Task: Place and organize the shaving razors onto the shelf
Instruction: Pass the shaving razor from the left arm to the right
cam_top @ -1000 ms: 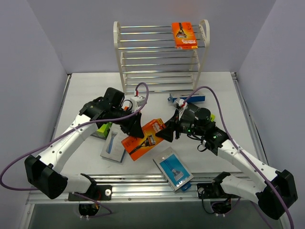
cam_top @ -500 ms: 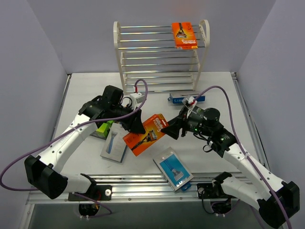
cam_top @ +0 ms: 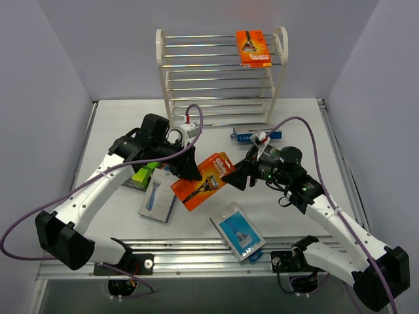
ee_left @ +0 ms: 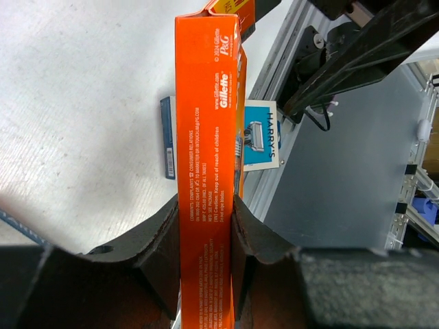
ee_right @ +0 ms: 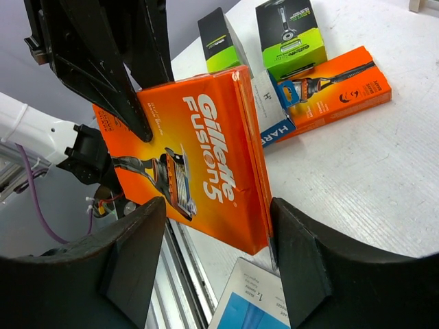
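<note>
My left gripper [cam_top: 190,168] is shut on an orange razor pack [cam_top: 203,181] and holds it above the table; in the left wrist view the pack [ee_left: 208,130] stands edge-on, pinched in that gripper [ee_left: 206,214]. My right gripper [cam_top: 238,176] is open just right of the pack. In the right wrist view the pack's face [ee_right: 188,161] lies ahead of this gripper [ee_right: 216,253], its right edge close to one finger [ee_right: 305,264]. Another orange pack [cam_top: 253,48] rests on the top tier of the white shelf [cam_top: 221,77].
A blue pack [cam_top: 239,231] lies near the front rail, and a grey-blue pack [cam_top: 157,197] beside a green box [cam_top: 140,176] sits under the left arm. A blue pack [cam_top: 256,136] lies before the shelf. Green boxes [ee_right: 291,29] and an orange pack [ee_right: 337,92] lie together.
The left gripper has carried the orange pack slightly up and to the right. The right gripper has barely moved and stays at the pack's edge.
</note>
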You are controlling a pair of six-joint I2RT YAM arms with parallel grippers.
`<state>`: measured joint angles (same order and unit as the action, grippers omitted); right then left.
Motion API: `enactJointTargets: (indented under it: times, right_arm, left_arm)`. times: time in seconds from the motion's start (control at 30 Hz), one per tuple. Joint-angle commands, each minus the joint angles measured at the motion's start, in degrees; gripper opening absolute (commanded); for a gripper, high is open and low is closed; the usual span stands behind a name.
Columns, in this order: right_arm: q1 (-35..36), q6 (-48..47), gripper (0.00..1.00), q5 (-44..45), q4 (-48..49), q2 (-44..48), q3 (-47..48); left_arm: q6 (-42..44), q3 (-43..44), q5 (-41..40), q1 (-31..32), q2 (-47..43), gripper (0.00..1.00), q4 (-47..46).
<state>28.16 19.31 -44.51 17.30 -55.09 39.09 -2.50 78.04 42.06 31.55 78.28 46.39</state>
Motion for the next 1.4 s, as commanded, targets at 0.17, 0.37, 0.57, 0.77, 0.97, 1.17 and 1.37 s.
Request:
enactJointTargets:
  times: [0.17,0.37,0.57,0.77,0.97,1.17,1.37]
  right_arm:
    - [-0.04,-0.68,0.6,0.92,1.25,-0.02,-0.15]
    - [-0.13,-0.33,0.55,-0.66,2.39,-0.72,-0.33]
    - [-0.04,0.29,0.35,-3.47,3.0,-0.37,-0.24]
    - [0.22,0.99,0.14,-6.02,3.79,-0.02,-0.33]
    - [1.45,2.05,0.1,-7.34,4.94,0.42,-0.68]
    - [3.13,3.01,0.1,-8.48,6.34,0.16,-1.39]
    - [3.39,4.33,0.12,-10.07,8.18,1.21,-1.74]
  left_arm:
    - [0.48,4.58,5.66,1.14,1.0,0.02,-2.45]
    - [1.36,5.01,6.36,2.11,1.43,0.02,-1.66]
    - [3.11,6.24,5.75,2.38,2.31,0.02,0.54]
    - [5.05,8.26,2.25,2.29,4.51,0.02,2.74]
    - [5.31,12.13,-1.19,1.94,7.5,0.02,4.41]
    - [5.32,16.52,-2.6,1.32,9.43,0.02,5.02]
    - [6.11,19.6,-4.01,0.18,11.36,0.02,5.64]
